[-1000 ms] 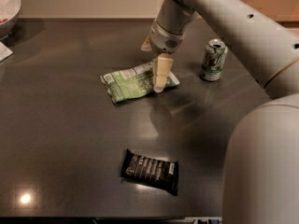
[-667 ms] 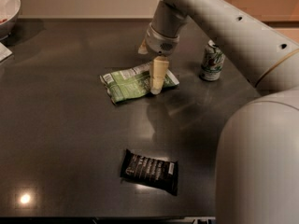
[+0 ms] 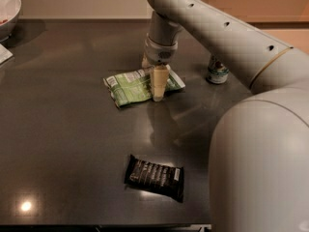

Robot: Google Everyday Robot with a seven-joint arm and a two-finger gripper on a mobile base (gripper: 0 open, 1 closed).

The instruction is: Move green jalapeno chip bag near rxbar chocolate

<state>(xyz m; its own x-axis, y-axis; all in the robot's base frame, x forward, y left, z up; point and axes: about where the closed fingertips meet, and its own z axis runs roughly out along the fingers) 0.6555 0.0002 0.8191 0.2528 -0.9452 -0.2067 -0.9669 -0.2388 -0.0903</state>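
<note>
green jalapeno chip bag (image 3: 131, 88) laid flat on table (image 3: 63, 144), long axis left-right, label end pointed left. gripper (image 3: 158, 93) set down on its right half, open or closed can't be told tbh. rxbar chocolate (image 3: 154, 177) well apart, nearer camera.

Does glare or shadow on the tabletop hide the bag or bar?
Camera view: one glare spot on the table, lower left, clear of the rxbar chocolate; a dim reflection of the arm lies below the green jalapeno chip bag, where the gripper stands; both show plainly.
</note>
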